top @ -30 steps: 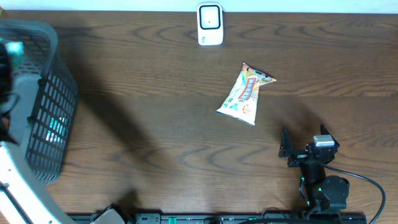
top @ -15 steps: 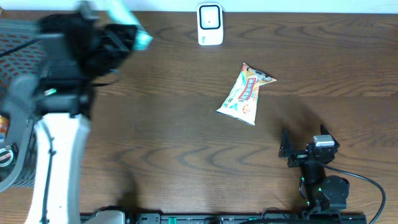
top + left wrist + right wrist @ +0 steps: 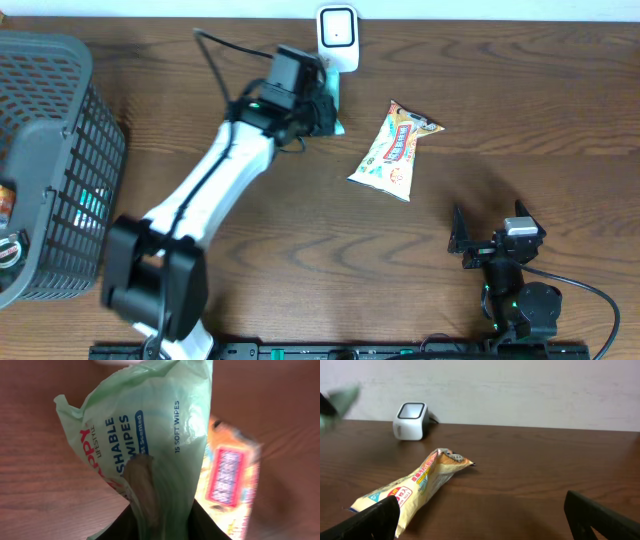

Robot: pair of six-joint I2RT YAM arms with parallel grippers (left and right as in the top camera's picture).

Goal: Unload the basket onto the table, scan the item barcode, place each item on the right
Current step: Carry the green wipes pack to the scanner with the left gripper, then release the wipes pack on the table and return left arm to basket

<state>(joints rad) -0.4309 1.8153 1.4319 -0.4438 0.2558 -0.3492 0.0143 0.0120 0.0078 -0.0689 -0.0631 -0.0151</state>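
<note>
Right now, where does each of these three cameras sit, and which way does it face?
Overhead: above the table, looking straight down; left arm, right arm, basket, scanner, snack bag show.
Left wrist: on the left gripper, looking past its fingers at the wipes pack they grip.
Right wrist: behind the open right gripper, low, facing scanner and back wall.
Shared: all three show the snack bag.

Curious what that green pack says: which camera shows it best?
Left wrist: the wipes pack fills the frame, print legible. Overhead shows a teal sliver by the scanner; right wrist, a blurred edge.
</note>
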